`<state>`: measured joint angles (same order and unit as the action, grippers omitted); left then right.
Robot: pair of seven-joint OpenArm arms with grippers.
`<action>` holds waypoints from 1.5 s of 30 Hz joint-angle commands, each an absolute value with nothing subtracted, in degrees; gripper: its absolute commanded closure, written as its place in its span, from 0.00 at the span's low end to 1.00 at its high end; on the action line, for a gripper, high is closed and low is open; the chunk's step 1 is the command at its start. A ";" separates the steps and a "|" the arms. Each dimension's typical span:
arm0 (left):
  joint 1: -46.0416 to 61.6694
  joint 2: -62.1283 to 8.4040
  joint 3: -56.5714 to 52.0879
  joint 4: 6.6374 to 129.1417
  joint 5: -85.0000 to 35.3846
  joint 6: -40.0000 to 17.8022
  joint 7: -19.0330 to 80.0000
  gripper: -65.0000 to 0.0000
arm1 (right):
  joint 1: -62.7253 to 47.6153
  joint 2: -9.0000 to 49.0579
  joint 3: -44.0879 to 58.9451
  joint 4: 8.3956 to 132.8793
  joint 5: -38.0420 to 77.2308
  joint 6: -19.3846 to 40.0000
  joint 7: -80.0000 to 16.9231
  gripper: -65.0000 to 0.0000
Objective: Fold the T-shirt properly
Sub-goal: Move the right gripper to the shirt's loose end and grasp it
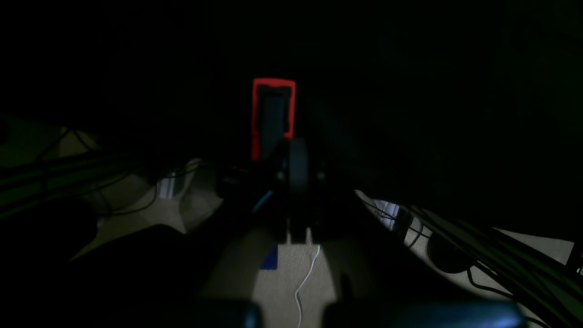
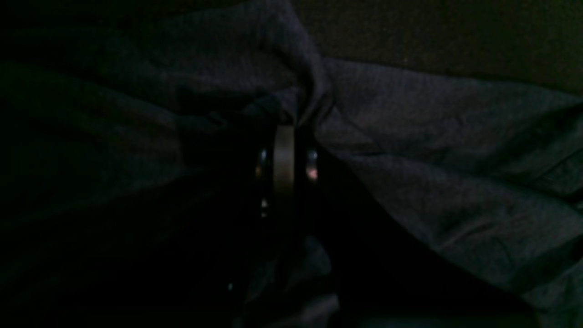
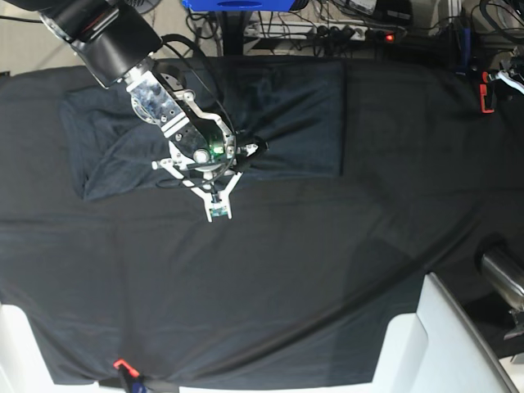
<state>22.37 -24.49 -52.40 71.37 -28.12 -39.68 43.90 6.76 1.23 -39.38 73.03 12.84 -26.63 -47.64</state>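
The T-shirt (image 3: pixel 295 115) lies at the back left of the black table cloth (image 3: pixel 286 270) as a wide dark slate-grey band, partly folded. My right gripper (image 3: pixel 252 152) is low over its front edge near the middle. In the right wrist view the gripper (image 2: pixel 296 119) is shut, and T-shirt (image 2: pixel 432 155) fabric bunches up at its fingertips with creases fanning out from there. In the left wrist view my left gripper (image 1: pixel 294 152) is shut and holds nothing. It hangs off the table over floor and cables. The picture there is very dark.
A red clamp (image 3: pixel 485 92) grips the cloth at the right edge, seen too as the red clamp (image 1: pixel 273 91). An orange clamp (image 3: pixel 121 364) sits at the front edge. White panels (image 3: pixel 442 344) flank the front corners. Cables and a power strip (image 3: pixel 352 34) run behind the table.
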 commanded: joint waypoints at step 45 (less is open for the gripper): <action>22.55 -26.15 -52.88 72.57 -28.70 -40.00 42.68 1.00 | -3.91 6.20 14.11 101.93 27.47 12.26 -52.62 0.02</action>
